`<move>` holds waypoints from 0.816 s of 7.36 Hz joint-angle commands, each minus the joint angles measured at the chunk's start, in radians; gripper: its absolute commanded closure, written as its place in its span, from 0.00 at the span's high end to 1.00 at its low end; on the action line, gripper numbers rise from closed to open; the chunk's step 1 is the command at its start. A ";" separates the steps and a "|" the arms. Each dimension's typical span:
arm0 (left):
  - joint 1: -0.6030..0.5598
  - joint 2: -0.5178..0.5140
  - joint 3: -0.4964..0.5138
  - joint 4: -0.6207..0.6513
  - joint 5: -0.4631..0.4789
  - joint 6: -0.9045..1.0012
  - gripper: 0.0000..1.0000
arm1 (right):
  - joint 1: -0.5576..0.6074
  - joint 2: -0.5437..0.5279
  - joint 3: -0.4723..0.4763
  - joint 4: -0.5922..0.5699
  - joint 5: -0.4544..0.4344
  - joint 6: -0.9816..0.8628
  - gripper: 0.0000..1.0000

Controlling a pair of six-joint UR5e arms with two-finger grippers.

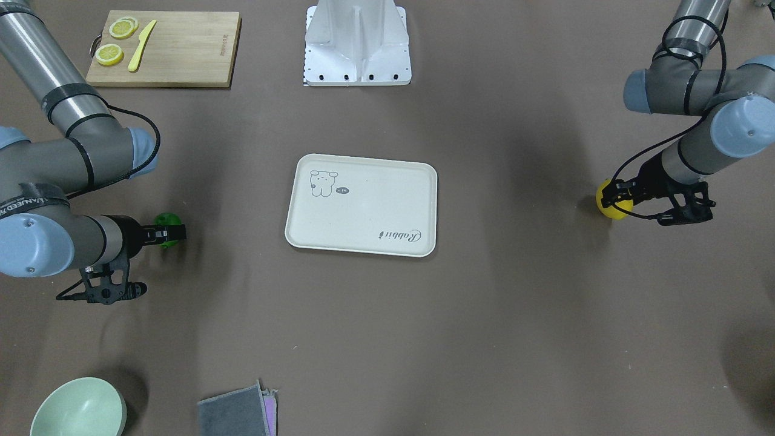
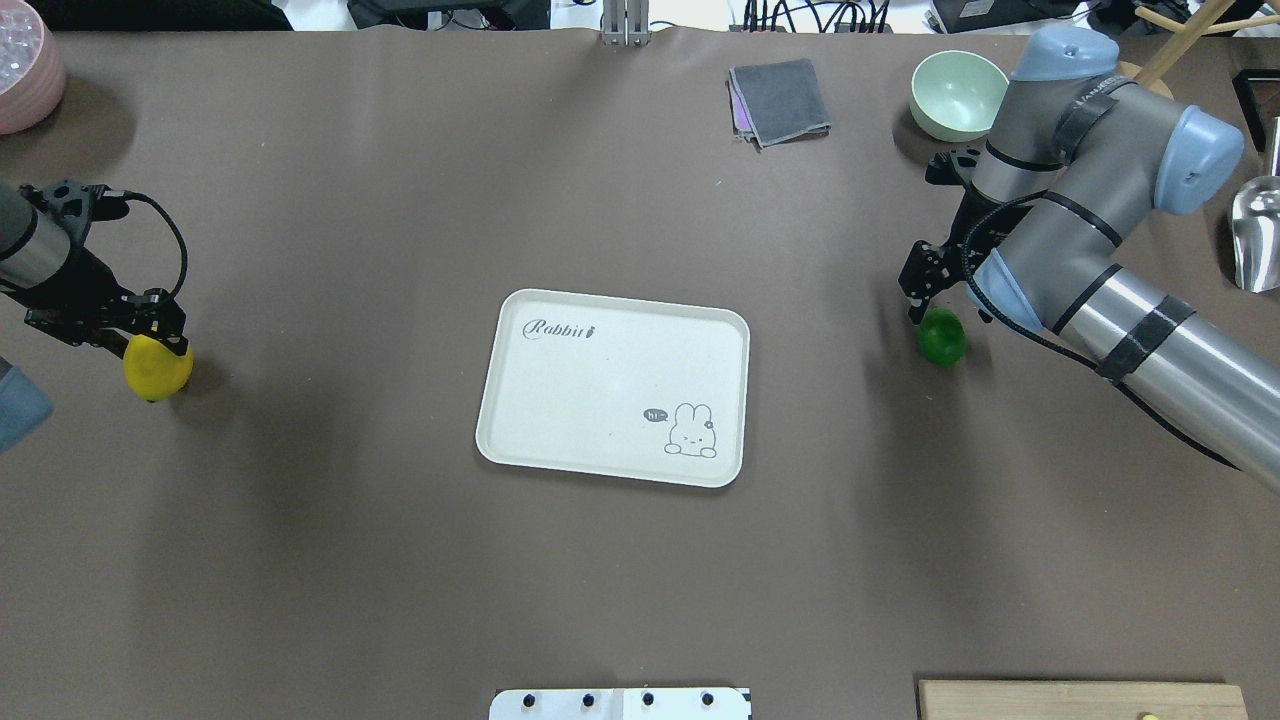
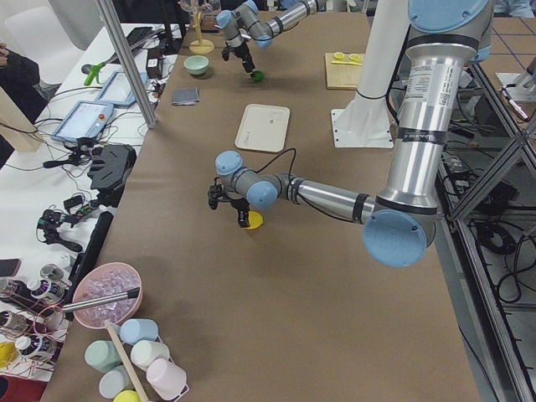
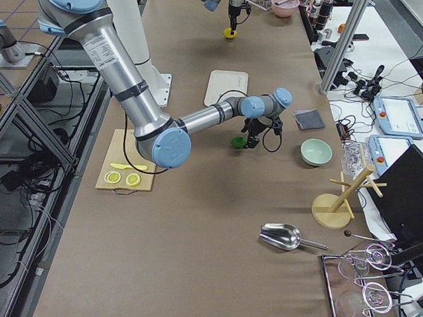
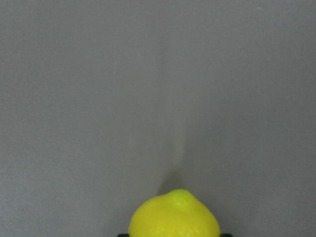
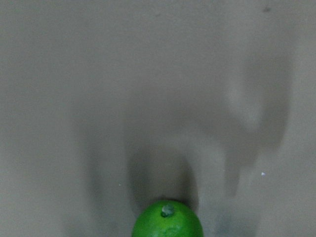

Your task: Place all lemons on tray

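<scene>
With left gripper [image 2: 152, 338] clamped on the yellow lemon [image 2: 157, 368] and right gripper [image 2: 933, 312] closing on the green lemon [image 2: 941, 338] — both well apart from the tray [image 2: 600, 390] — could squeeze a rounded fruit out of a shallow pinch mid-carry and send it rolling.

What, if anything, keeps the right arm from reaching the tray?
Likely nothing, so yes: only bare table lies between the right gripper, closing on the green lemon, and the tray.
</scene>
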 commanded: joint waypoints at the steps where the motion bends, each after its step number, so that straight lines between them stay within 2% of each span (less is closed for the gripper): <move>1: -0.092 -0.021 -0.023 0.137 -0.070 0.122 0.00 | -0.013 -0.001 -0.003 -0.021 0.001 0.000 0.89; 2: -0.145 -0.062 -0.049 0.273 -0.073 0.216 0.00 | -0.019 0.002 -0.006 -0.021 0.001 -0.001 0.89; 3: -0.196 -0.158 -0.049 0.455 -0.072 0.314 0.00 | -0.026 0.005 -0.015 -0.021 0.001 -0.005 0.86; 4: -0.218 -0.235 -0.047 0.587 -0.066 0.374 0.00 | -0.034 0.004 -0.017 -0.027 0.001 -0.006 0.77; 6: -0.223 -0.347 -0.047 0.707 -0.066 0.359 0.00 | -0.031 0.007 -0.014 -0.064 0.045 -0.008 0.23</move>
